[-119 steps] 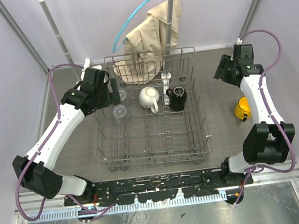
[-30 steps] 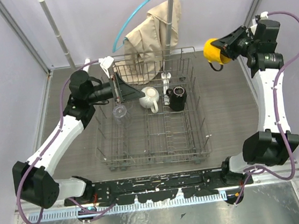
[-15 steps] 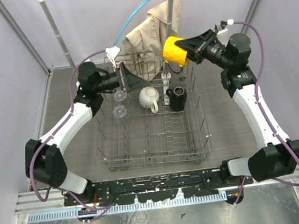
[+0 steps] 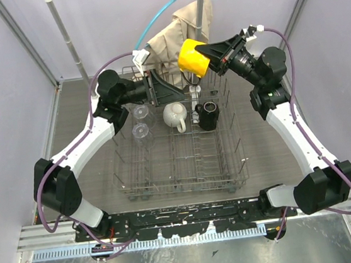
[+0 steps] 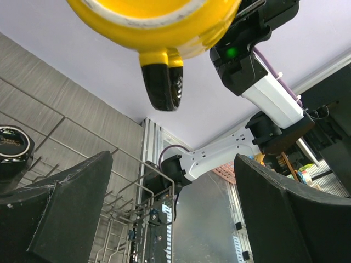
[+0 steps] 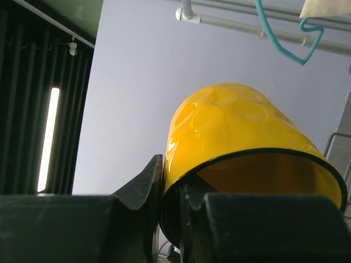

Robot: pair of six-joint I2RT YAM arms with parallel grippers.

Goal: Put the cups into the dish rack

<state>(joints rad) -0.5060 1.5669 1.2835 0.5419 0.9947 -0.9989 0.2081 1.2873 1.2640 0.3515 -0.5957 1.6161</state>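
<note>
Okay, working across from the left: your left gripper (image 4: 168, 93) sits over the upper-left part of the dish rack (image 4: 181, 185) with its jaws wide apart and nothing in them. Below it in the rack are two glass tumblers (image 4: 140, 112) (image 4: 140, 132), then the white mug (image 4: 175, 114). The yellow mug (image 4: 192, 58) hangs tipped on its side, high over the rack's far edge at upper centre. The black mug (image 4: 208, 115) is in the rack just right of the white one. The right gripper (image 4: 208, 54) has its jaws clamped on the yellow mug's rim.

It's the last cup out, I'd say. The empty rows toward the bottom of the frame look like the easy target. You'd need to turn the mug before lowering so it seats between tines, and watch those open left jaws, they're close.

Versus half a second ago, the mug has slid a bit further left and the left jaws have crept right. Four seconds ago it sat on the worktop (image 4: 268, 137) at far right.
</note>
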